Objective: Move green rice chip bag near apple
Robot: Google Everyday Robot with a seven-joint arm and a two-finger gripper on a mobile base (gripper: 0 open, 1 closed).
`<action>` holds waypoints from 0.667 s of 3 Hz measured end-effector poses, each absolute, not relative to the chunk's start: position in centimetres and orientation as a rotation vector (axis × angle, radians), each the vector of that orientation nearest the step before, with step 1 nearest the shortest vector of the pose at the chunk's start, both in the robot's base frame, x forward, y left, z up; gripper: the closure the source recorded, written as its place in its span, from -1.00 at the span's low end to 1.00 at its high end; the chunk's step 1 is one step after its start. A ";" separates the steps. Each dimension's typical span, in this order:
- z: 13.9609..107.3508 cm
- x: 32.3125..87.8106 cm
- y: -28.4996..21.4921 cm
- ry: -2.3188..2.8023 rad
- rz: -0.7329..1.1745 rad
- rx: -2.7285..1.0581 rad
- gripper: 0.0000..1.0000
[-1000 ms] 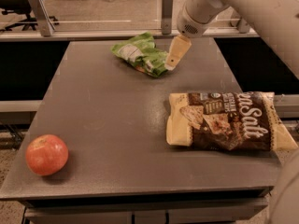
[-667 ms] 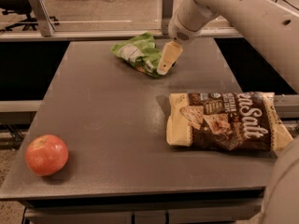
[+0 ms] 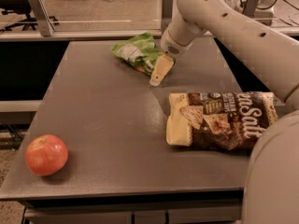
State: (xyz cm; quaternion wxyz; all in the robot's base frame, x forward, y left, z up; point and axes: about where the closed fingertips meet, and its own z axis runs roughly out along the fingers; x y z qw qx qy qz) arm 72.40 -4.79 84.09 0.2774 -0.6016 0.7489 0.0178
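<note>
The green rice chip bag (image 3: 136,53) lies crumpled at the far middle of the grey table (image 3: 107,120), its white label patch facing up. My gripper (image 3: 157,75) hangs from the white arm, reaches down just above the tabletop, and is right against the bag's near right edge. Whether it touches the bag I cannot tell. The red-orange apple (image 3: 46,154) sits at the near left corner of the table, far from the bag and the gripper.
A larger brown and cream "Sea Salt" chip bag (image 3: 219,120) lies flat at the right of the table. The white arm crosses the upper right and its body fills the lower right corner. A railing and floor lie beyond the far edge.
The gripper has moved left and down, from the bag's right side to its near right edge. The bags and the apple have not moved.
</note>
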 end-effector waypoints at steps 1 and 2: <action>82.8 72.2 -3.4 1.975 0.096 -1.671 -0.65; 83.2 72.2 -3.3 1.973 0.098 -1.674 -0.17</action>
